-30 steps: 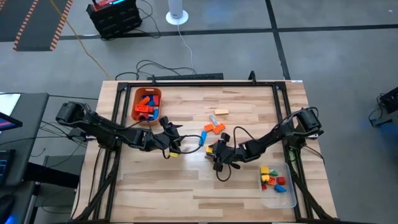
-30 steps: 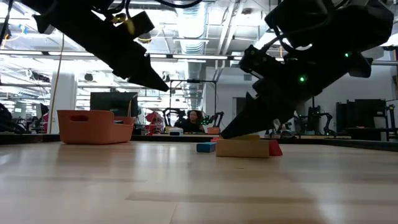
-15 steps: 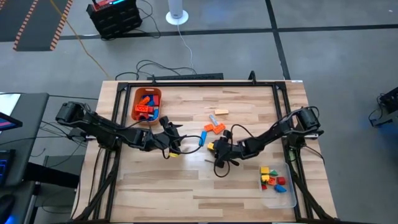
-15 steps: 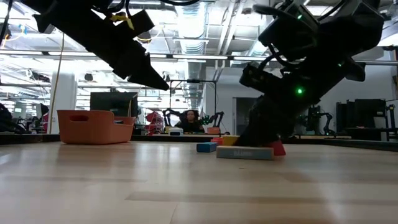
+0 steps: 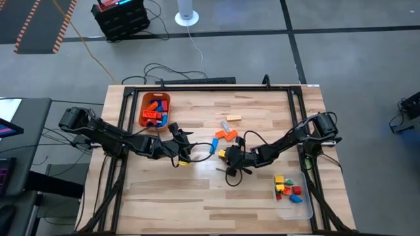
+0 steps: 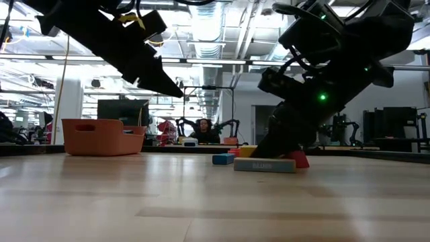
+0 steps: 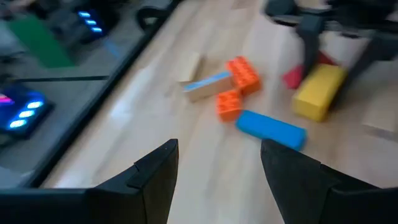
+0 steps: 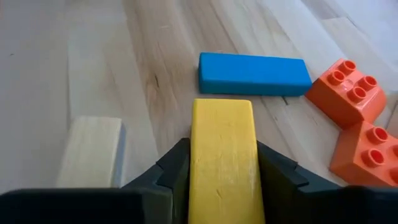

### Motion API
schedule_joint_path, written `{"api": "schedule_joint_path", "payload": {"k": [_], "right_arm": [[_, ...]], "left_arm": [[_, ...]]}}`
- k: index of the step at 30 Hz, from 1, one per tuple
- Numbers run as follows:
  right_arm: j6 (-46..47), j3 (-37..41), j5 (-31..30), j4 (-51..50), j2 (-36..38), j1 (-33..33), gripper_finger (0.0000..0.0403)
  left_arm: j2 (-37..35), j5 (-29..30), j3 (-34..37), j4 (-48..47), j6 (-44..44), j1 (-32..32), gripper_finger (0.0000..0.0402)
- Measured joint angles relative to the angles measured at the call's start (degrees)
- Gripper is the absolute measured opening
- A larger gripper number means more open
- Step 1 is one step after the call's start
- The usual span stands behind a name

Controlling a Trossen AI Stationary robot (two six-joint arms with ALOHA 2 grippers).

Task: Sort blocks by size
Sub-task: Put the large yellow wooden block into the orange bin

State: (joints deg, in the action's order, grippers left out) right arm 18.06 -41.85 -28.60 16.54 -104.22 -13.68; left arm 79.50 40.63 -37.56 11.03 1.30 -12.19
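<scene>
My right gripper (image 5: 225, 156) stands low over the table's middle, shut on a long yellow block (image 8: 222, 130). A long blue block (image 8: 255, 73) and two orange studded bricks (image 8: 345, 90) lie flat on the table just beyond it. A tan block (image 8: 93, 152) lies flat beside the gripper and also shows in the low view (image 6: 264, 165). My left gripper (image 5: 180, 148) hovers open and empty to the left of the pile (image 7: 217, 180). A tan-and-blue block (image 5: 231, 119) lies farther back. My right gripper pinches the yellow block's two long sides (image 8: 198, 146) between its two fingers (image 8: 177, 165), which lie along the block. The fingers come slanting down from the table's right. The block's free end points toward the blue block; whether it is clear of the table I cannot tell.
An orange bin (image 5: 155, 98) holding several blocks stands at the far left. A clear tray (image 5: 293, 203) with several small blocks sits at the near right. A small red piece (image 6: 297, 160) lies by the right gripper. Black frame rails run along the table's edges.
My right gripper has gone a little toward the table's far side and has sunk lower. The tan block, which stood taller on the table a second ago, has dropped onto its broad face.
</scene>
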Motion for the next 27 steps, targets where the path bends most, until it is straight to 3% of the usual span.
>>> {"api": "schedule_joint_path", "payload": {"k": [9, 13, 22, 27], "right_arm": [[-7.9, 0.0, -5.8, 9.9, 2.4, -2.5, 0.0157], [-11.5, 0.0, -5.9, 16.3, 2.6, -4.1, 0.0161], [-13.8, 0.0, -7.2, 16.2, 7.5, -5.9, 0.0162], [-14.1, 0.0, -3.9, 20.3, 8.9, -5.9, 0.0162]], "left_arm": [[0.0, -22.2, 0.0, 2.9, -4.1, 0.0, 0.0224], [0.0, -22.8, 0.0, 6.5, -5.1, 0.0, 0.0224], [0.0, -22.8, 0.0, 6.7, -5.2, 0.0, 0.0224], [0.0, -22.9, 0.0, 8.1, -3.6, 0.0, 0.0224]]}}
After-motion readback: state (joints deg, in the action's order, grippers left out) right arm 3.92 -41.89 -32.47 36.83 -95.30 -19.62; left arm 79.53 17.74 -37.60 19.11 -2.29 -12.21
